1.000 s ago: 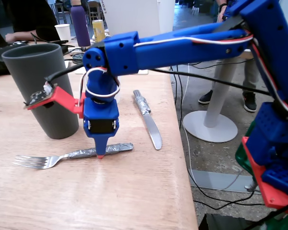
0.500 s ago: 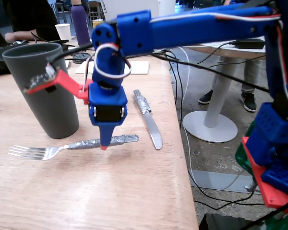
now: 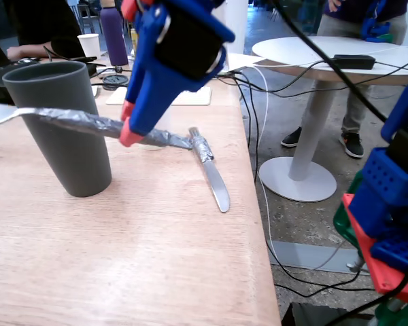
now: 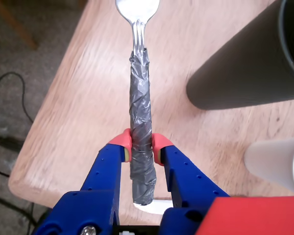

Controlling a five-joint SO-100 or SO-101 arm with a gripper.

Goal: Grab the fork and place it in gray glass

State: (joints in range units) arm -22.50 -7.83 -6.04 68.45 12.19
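Note:
My blue gripper [image 3: 129, 124] with red fingertips is shut on the fork's [image 3: 75, 121] tape-wrapped handle and holds it level above the wooden table. In the fixed view the handle crosses in front of the gray glass [image 3: 68, 156] just below its rim, and the fork's head reaches the left edge of the picture. In the wrist view the gripper [image 4: 141, 147] pinches the fork [image 4: 139, 98] near the handle's end, tines pointing away. The gray glass [image 4: 245, 63] stands upright on the table to the fork's right, apart from it.
A tape-handled table knife [image 3: 214, 173] lies on the table right of the glass. A white paper cup [image 3: 90, 44] and a purple bottle [image 3: 113, 34] stand at the back. Cables [image 3: 255, 115] hang over the table's right edge. A white cup [image 4: 279, 164] shows at the wrist view's lower right.

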